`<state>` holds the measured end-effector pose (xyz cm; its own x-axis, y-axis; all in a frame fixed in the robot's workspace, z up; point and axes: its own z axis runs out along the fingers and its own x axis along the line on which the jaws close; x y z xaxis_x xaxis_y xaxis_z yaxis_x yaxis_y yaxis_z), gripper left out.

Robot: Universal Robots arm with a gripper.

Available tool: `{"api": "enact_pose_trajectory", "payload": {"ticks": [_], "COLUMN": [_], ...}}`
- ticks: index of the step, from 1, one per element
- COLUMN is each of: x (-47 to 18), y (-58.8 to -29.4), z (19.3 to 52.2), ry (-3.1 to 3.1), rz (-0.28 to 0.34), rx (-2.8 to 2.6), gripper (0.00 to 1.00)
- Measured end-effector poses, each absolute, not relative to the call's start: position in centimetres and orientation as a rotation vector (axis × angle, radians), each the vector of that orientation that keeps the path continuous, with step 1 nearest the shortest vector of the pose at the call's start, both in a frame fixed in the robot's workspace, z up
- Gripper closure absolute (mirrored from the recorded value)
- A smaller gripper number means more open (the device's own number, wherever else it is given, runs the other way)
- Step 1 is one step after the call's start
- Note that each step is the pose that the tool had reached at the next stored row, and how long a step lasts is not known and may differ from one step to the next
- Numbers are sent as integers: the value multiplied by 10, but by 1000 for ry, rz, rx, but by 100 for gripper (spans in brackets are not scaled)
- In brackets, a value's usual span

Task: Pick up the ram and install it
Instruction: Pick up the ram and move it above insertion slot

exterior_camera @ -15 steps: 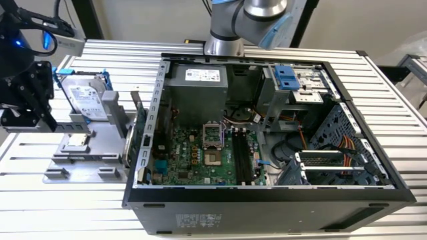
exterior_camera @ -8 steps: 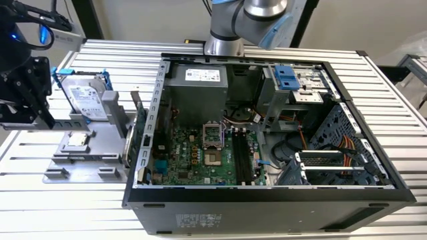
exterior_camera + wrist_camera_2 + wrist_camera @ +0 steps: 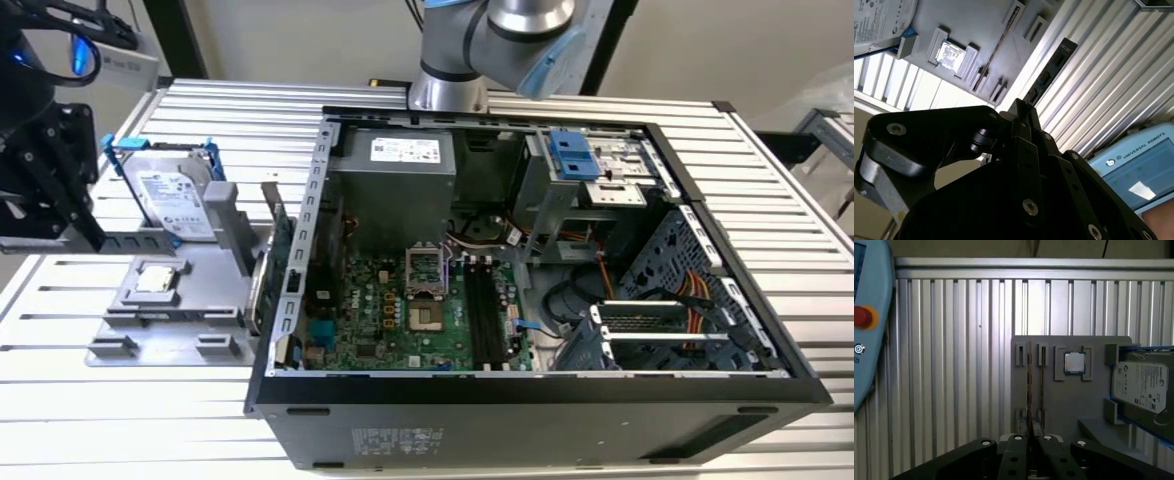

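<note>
The gripper (image 3: 1024,107) had its fingers (image 3: 1029,150) pinched narrow on one end of the ram (image 3: 1054,65). In the second wrist view the ram stuck out past the fingertips as a dark stick with black chips along it. It hung over the ribbed metal table (image 3: 1114,75), off the gray tray (image 3: 984,30) and apart from it. In the first wrist view the ram showed edge-on as a thin line rising from between the closed fingertips, with the tray behind it. On the tray a small square silver processor chip (image 3: 949,52) sat in its own recess. A silver hard drive (image 3: 879,20) in a blue-handled bracket lay at the tray's far end beyond the chip. A control tablet (image 3: 1134,165) with a light blue frame lay on the table near the gripper. In the exterior view the gripper hung at the exterior view's left edge, beside the tray. It was well apart from the open computer case (image 3: 534,400), which took up the middle of the table. Inside the case the green motherboard (image 3: 387,310) lay flat, and long black memory slots (image 3: 483,310) ran along its side toward the exterior view's right.
</note>
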<state>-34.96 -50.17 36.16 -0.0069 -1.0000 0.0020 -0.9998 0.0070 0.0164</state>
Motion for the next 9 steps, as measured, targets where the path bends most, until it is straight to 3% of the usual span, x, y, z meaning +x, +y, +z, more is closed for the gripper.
{"api": "enact_pose_trajectory", "payload": {"ticks": [9], "x": [-350], "y": [-502], "z": [368], "ry": [-2220], "rz": [-16], "rx": [2205], "gripper": [100]}}
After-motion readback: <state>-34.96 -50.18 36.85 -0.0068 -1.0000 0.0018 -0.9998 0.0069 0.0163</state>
